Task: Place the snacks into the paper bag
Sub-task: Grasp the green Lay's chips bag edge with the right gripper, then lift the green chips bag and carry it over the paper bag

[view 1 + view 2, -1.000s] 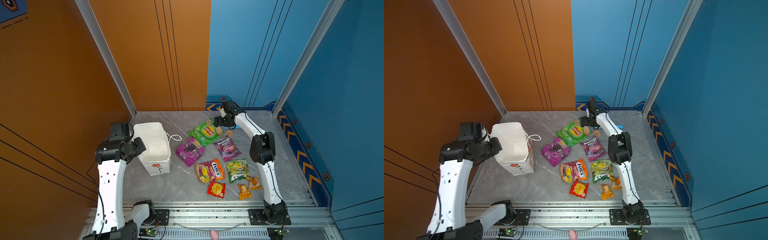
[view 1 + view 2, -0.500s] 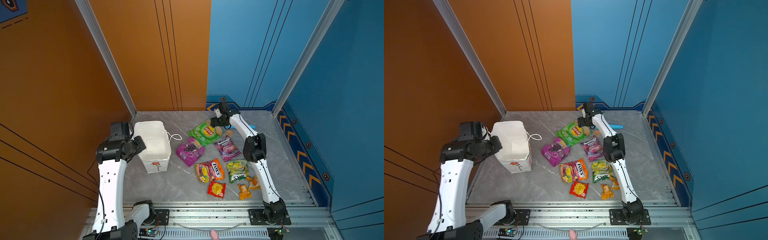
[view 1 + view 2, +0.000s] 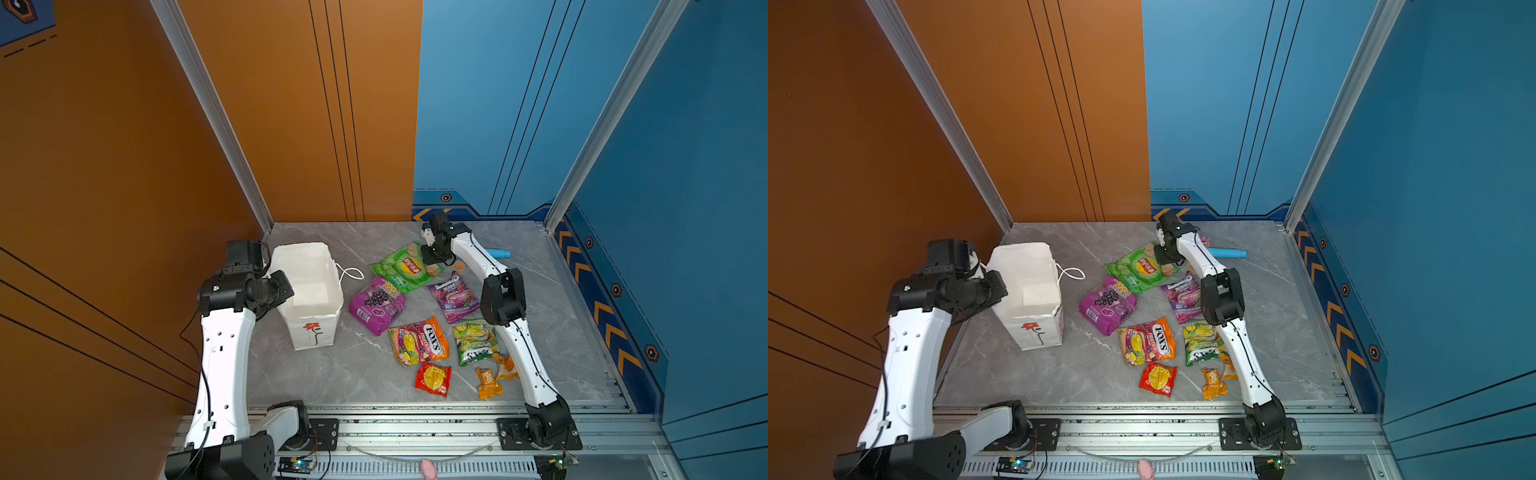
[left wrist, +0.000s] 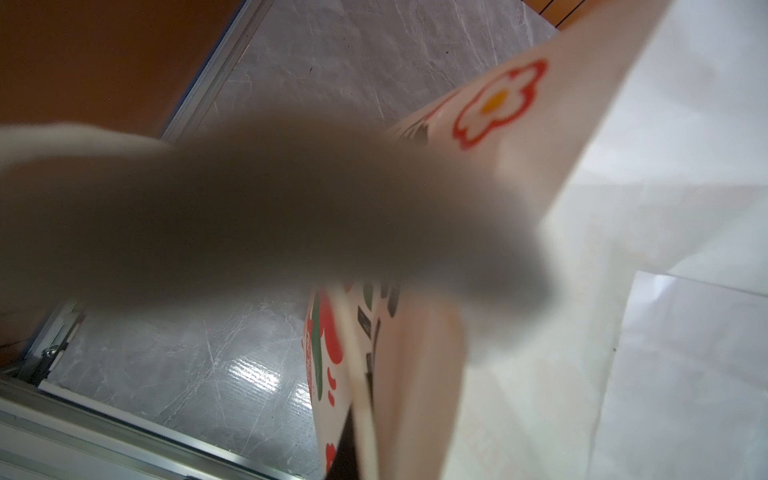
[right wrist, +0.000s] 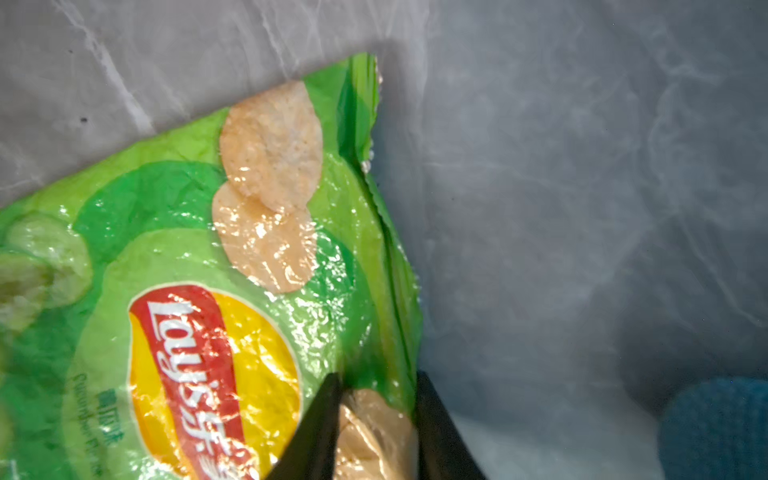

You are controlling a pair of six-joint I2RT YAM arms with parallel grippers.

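The white paper bag (image 3: 311,332) (image 3: 1034,332) stands open at the left, and my left gripper (image 3: 277,276) (image 4: 361,436) is shut on its left rim; the flower-printed wall (image 4: 498,95) runs between the jaws. The green chips bag (image 3: 405,268) (image 3: 1140,268) (image 5: 187,249) lies flat behind the other snacks. My right gripper (image 3: 432,259) (image 3: 1165,259) (image 5: 376,380) is closing on its far right edge, with foil bunched between the fingers. On the floor lie a purple grape packet (image 3: 376,305), a berry packet (image 3: 453,297), an orange candy bag (image 3: 419,343), a green candy bag (image 3: 476,343), a red wrapper (image 3: 433,379) and orange-yellow wrappers (image 3: 489,382).
A blue cylinder (image 3: 498,252) (image 5: 715,428) lies just right of my right gripper, with a small pink toy (image 3: 1204,240) behind the forearm. The bag's cord handle (image 3: 349,274) hangs toward the snacks. Walls close in the back and both sides.
My right gripper has moved left and down onto the chips bag's far right edge and is closing on it. The left arm and the paper bag have stayed put.
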